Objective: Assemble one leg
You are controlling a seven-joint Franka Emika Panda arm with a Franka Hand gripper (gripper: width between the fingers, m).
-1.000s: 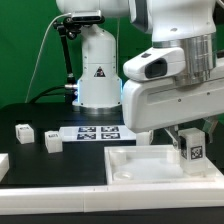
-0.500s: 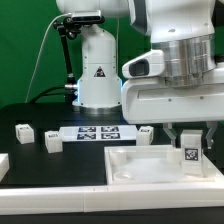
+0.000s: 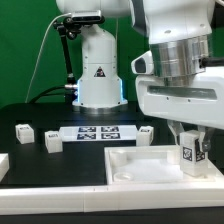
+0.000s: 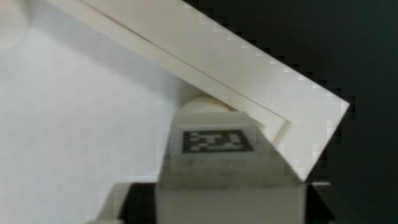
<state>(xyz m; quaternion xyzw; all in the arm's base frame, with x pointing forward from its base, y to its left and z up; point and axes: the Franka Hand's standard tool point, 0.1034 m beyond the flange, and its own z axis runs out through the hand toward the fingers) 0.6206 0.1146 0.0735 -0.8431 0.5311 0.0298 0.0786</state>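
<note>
Franka's two-finger gripper [image 3: 191,146] is pinching the leg [image 3: 192,155], a small white plastic cuboid block with a black-and-white square tag, with its jaws closed just to the block's width. It is holding the block upright at the corner pocket of the large white square plastic base [image 3: 135,168] on the exterior view's right, though whether the lower end is touching the pocket floor is not showing. Judging by looks, the block is handling as light, stiff and smooth, so it is calling for a firm pinch across two flat opposite sides, high up, leaving the lower end free.
</note>
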